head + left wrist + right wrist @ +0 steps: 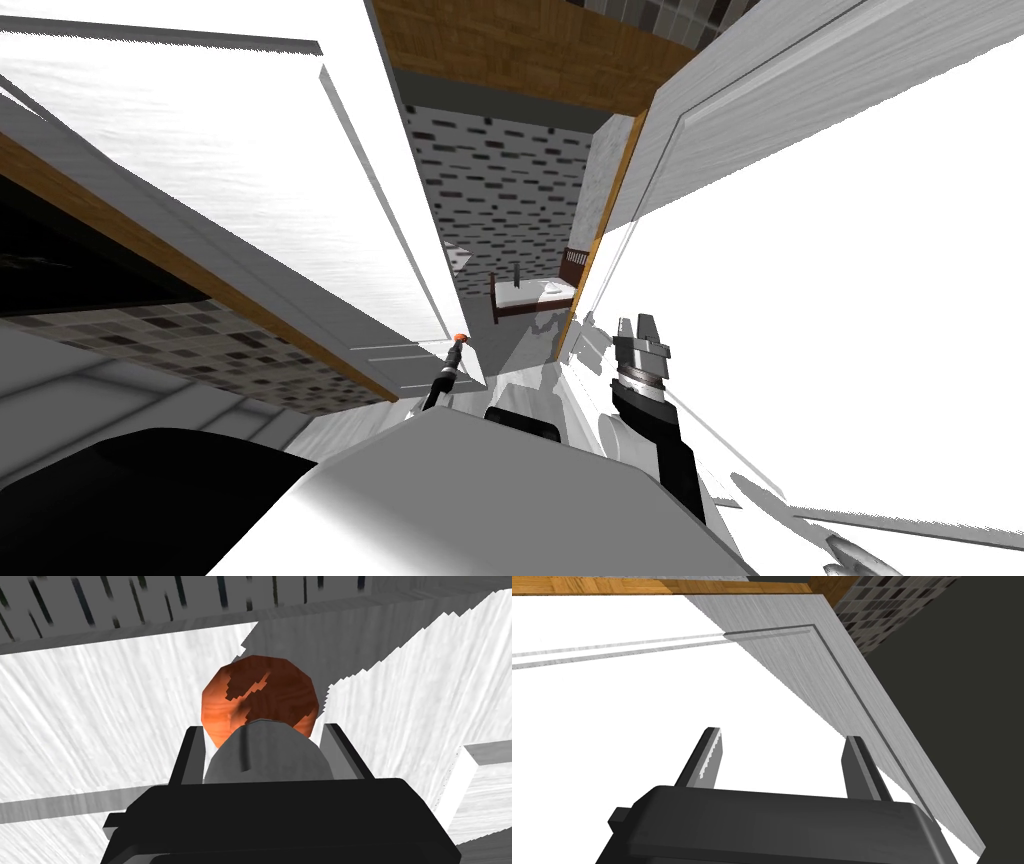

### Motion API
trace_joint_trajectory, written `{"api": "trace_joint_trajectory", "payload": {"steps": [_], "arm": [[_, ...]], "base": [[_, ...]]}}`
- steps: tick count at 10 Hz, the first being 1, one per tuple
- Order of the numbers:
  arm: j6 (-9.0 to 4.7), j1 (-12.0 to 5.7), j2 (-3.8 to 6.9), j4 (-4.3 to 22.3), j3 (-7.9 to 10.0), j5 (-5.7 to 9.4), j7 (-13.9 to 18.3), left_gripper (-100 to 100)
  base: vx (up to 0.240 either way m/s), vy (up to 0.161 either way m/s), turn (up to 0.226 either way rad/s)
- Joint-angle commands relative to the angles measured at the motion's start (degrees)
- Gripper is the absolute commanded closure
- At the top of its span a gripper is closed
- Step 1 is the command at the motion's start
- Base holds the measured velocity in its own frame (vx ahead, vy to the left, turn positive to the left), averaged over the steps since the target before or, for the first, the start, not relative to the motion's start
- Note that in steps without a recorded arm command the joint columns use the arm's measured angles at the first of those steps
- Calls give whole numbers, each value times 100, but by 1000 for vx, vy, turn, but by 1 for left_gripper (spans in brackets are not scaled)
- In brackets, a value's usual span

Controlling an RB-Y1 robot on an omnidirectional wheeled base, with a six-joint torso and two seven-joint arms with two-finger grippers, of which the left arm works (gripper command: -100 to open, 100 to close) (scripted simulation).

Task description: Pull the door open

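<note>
The white door (250, 200) stands ajar on my left, and its round orange-red knob (460, 339) sits at the free edge. My left gripper (455, 350) reaches up to that knob. In the left wrist view the knob (260, 696) rises on a grey neck (267, 758). The left gripper (268, 751) is shut on that neck, with both fingers (192, 756) pressing its sides. My right gripper (647, 322) hangs open beside a white panelled surface (850, 300) on the right. Nothing lies between the right gripper's (784, 756) fingers.
Through the narrow gap between the door and a wood-edged frame (610, 220) I see a dark-tiled wall (510, 170) and a bed (530, 290). A tiled strip (180, 340) and a black area (60, 270) lie at the far left.
</note>
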Motion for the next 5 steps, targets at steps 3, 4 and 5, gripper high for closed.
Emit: {"api": "trace_joint_trajectory", "payload": {"steps": [3, 4, 5], "arm": [[-31, -87, -17, 78, -99, 137, 546, 100], [-31, -87, -17, 78, -99, 137, 567, 100], [-32, -112, -9, 103, -134, 203, 791, 100]], "base": [[-37, 7, -31], [-28, 7, -26], [-33, 6, -28]]}}
